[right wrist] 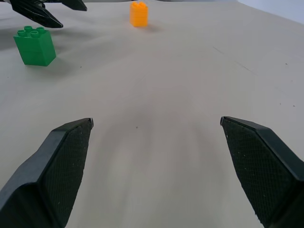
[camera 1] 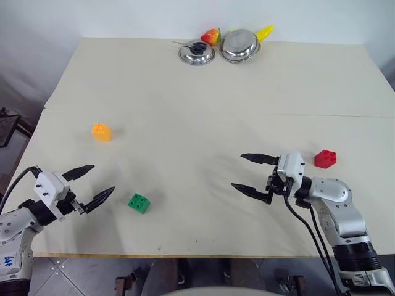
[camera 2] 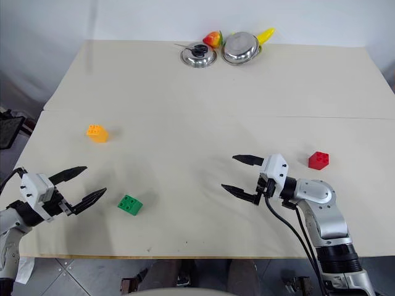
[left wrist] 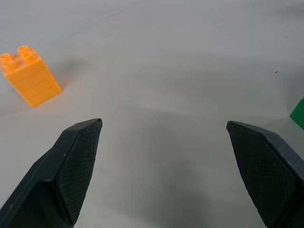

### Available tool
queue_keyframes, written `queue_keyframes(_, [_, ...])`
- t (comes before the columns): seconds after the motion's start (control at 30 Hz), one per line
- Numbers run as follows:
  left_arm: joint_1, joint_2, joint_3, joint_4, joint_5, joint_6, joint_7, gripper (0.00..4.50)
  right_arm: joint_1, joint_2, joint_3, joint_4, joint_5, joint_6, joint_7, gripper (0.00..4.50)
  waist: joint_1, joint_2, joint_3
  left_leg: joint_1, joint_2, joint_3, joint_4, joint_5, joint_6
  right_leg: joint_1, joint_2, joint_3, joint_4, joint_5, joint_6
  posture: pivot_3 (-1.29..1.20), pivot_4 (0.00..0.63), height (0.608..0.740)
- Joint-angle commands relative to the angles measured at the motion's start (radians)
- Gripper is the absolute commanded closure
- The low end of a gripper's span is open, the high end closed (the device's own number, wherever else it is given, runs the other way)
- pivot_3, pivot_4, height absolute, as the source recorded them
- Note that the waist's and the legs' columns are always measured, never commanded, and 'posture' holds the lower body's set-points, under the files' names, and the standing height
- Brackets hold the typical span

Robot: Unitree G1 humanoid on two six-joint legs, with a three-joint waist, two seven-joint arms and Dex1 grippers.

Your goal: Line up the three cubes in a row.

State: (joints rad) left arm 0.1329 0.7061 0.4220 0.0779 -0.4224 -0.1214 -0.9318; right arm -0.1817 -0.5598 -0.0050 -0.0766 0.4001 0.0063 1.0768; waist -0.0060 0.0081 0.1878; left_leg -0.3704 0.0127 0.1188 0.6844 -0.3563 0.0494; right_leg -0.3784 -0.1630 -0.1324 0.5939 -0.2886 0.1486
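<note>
On the table, three scattered cubes

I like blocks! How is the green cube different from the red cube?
The green cube is green and sits near the left gripper; the red cube is red and sits beside the right gripper's wrist. Both are small studded blocks resting on the table, held by neither gripper.

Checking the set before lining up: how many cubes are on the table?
3. Orange-yellow cube far left, green cube near the left tool, red cube beside the right arm. None seems hidden.
</note>
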Motion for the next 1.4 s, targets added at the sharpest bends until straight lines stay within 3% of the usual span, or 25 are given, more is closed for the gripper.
queue_keyframes(0.03, [0.017,-0.005,0.016,-0.042,-0.019,0.009,0.000,0.03,0.011,-0.006,-0.017,-0.038,0.020,0.000,0.000,0.00,0.000,0.000,0.000,0.000,0.000,0.000,0.000,0.000,0.000,0.000,0.000,0.000,0.000,0.000,0.000,0.00,0.150,0.740])
queue_keyframes(0.23, [-0.042,0.004,0.019,-0.166,-0.164,0.244,0.050,0.03,0.054,-0.019,-0.081,-0.055,0.052,-0.015,-0.013,0.00,0.004,0.000,0.000,0.000,0.000,0.000,0.000,0.000,0.000,0.000,0.000,0.000,0.000,0.000,0.000,0.00,0.150,0.740])
queue_keyframes(0.5, [-0.276,-0.009,-0.217,-0.443,-0.214,0.466,0.086,0.03,0.184,-0.099,-0.495,0.010,0.162,-0.006,-0.136,0.00,0.020,0.000,0.000,0.000,-0.003,-0.002,0.001,0.000,0.001,0.002,-0.001,0.001,0.001,0.000,0.000,0.00,0.150,0.740])
queue_keyframes(0.6, [-0.316,-0.026,-0.295,-0.497,-0.233,0.542,0.094,0.03,0.338,-0.115,-0.661,-0.040,0.170,0.009,-0.175,0.00,0.025,0.000,0.000,0.000,-0.001,-0.002,0.000,0.000,0.000,0.002,0.002,0.000,-0.001,0.000,0.000,0.00,0.150,0.740])
queue_keyframes(0.8, [-0.367,-0.010,-0.366,-0.401,-0.180,0.524,-0.021,0.03,0.631,0.033,-0.843,-0.183,0.179,0.052,-0.342,0.00,0.027,0.001,-0.001,0.001,0.000,0.001,0.000,0.001,-0.003,0.002,0.008,0.005,-0.002,0.000,0.000,0.00,0.150,0.740])
queue_keyframes(0.93, [-0.343,-0.021,-0.345,-0.394,-0.174,0.503,-0.030,0.03,0.691,0.079,-0.827,-0.183,0.172,0.077,-0.387,0.00,0.007,0.001,-0.001,0.003,0.006,0.004,0.000,0.001,-0.006,0.001,0.011,0.009,-0.002,0.000,0.000,0.00,0.150,0.740])
queue_keyframes(1.03, [-0.350,-0.042,-0.344,-0.401,-0.175,0.515,0.002,0.03,0.647,-0.005,-0.782,-0.219,0.160,0.213,-0.446,0.00,-0.013,0.002,-0.001,0.006,0.007,0.006,0.000,0.001,-0.006,0.001,0.012,0.013,-0.001,0.000,0.000,0.00,0.150,0.740])
queue_keyframes(1.27, [-0.355,-0.038,-0.349,-0.394,-0.154,0.513,-0.011,0.03,0.323,-0.171,-0.677,-0.229,0.321,0.693,-0.668,0.00,-0.018,0.004,-0.002,0.007,0.009,0.008,0.000,0.002,-0.007,-0.003,0.012,0.017,0.005,-0.002,-0.004,0.00,0.150,0.740])
queue_keyframes(1.4, [-0.355,-0.042,-0.347,-0.394,-0.143,0.506,-0.004,0.03,0.189,-0.203,-0.598,-0.188,0.315,0.842,-0.736,0.00,0.006,0.004,-0.002,-0.002,0.008,0.009,0.001,0.002,-0.007,-0.014,0.011,0.018,0.013,-0.003,-0.006,0.00,0.150,0.740])
